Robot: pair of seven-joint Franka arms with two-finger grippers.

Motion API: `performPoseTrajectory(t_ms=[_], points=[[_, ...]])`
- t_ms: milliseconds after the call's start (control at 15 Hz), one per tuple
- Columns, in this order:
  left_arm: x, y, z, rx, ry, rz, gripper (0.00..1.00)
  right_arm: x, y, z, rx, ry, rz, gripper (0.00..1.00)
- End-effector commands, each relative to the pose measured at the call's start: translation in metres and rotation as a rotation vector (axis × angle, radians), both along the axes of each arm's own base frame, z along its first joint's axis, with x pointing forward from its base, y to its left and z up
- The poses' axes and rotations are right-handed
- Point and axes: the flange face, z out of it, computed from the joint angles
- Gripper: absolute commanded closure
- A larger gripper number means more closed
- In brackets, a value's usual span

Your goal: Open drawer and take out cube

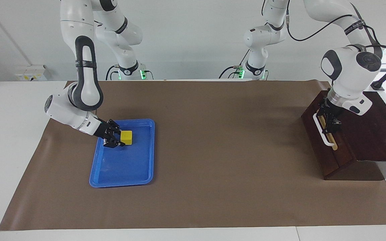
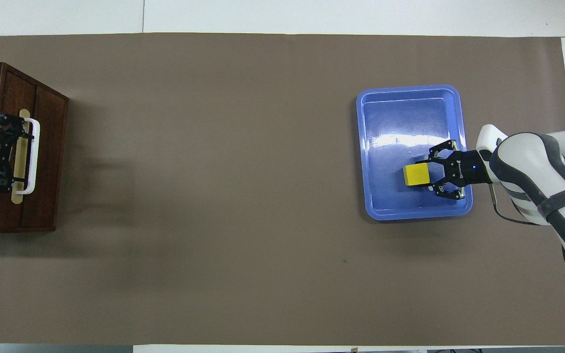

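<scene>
I see a blue plastic tray (image 1: 122,167) lower left of the facing view, a brown mat (image 1: 213,134) across the middle, a white table (image 1: 8,134) at its edges.
</scene>
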Motion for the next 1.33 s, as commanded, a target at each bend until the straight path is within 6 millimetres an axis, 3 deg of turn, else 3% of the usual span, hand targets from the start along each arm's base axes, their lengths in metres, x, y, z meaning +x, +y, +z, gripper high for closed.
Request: performPoseTrajectory(t_ms=[0,67,333,533,800,1067,1200,1267], points=[[-0.016,-0.050,0.041,-0.007,0.059,-0.251,0.00,0.001,-0.003,-0.013,0.004,-0.011,0.010,0.55],[-0.019,-0.061,0.058,-0.040,0.090,-0.351,0.00,0.001,-0.002,-0.014,0.007,-0.003,0.008,0.02],[-0.029,-0.086,0.097,-0.111,0.190,-0.752,0.00,0.007,0.003,0.001,0.008,-0.002,-0.020,0.00],[-0.025,-0.090,0.098,-0.125,0.207,-0.955,0.00,0.011,0.015,0.030,-0.006,0.017,-0.087,0.00],[-0.045,-0.100,0.101,-0.163,0.275,-1.134,0.00,0.008,0.025,0.098,-0.126,0.038,-0.179,0.00],[-0.050,-0.092,0.106,-0.203,0.288,-1.247,0.00,0.012,0.025,0.160,-0.258,0.092,-0.259,0.00],[-0.057,-0.098,0.108,-0.209,0.298,-1.273,0.00,0.018,0.026,0.190,-0.307,0.103,-0.301,0.00],[-0.060,-0.086,0.112,-0.213,0.295,-1.260,0.00,0.018,0.029,0.204,-0.318,0.102,-0.337,0.00]])
